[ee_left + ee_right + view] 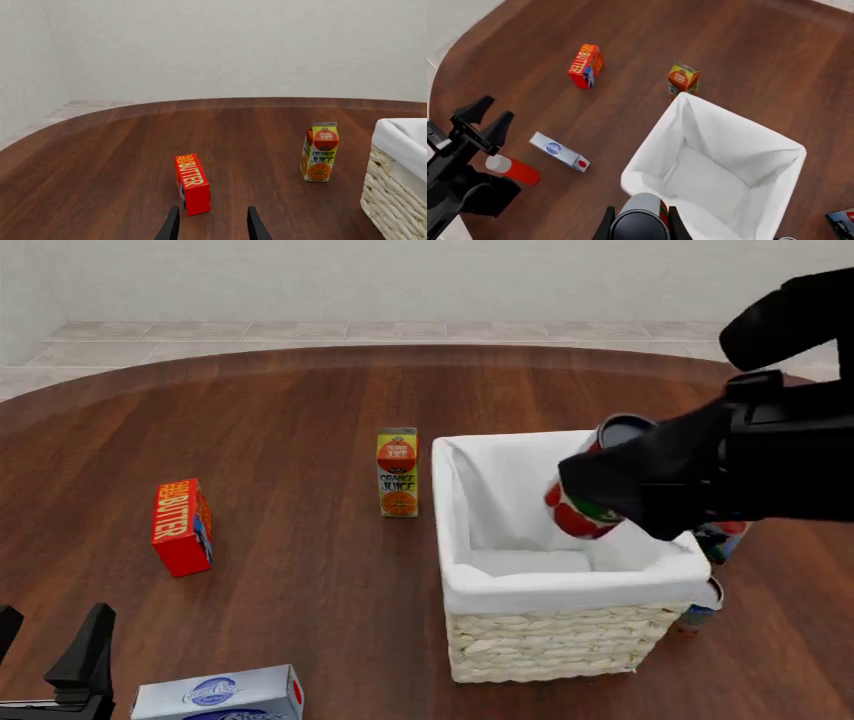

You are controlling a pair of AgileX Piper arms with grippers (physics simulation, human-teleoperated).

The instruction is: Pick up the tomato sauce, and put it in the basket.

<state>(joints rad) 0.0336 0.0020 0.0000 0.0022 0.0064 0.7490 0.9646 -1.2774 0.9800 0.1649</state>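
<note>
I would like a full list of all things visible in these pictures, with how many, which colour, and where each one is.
tomato sauce: one, red can with grey top, held tilted above the basket by the right gripper
basket: one, pale wicker with white lining, on the table's right half
orange juice carton: one, yellow and orange, upright just left of the basket
butter box: one, red, on the left side of the table
white box: one, white with a blue mark, lying near the front edge
red bottle: one, red with a white cap, standing beside the white box
small can: one, bluish, right of the basket, partly hidden
table: one, dark brown wood
left gripper: black, open, low at the front left
right gripper: black, shut on the can
</note>
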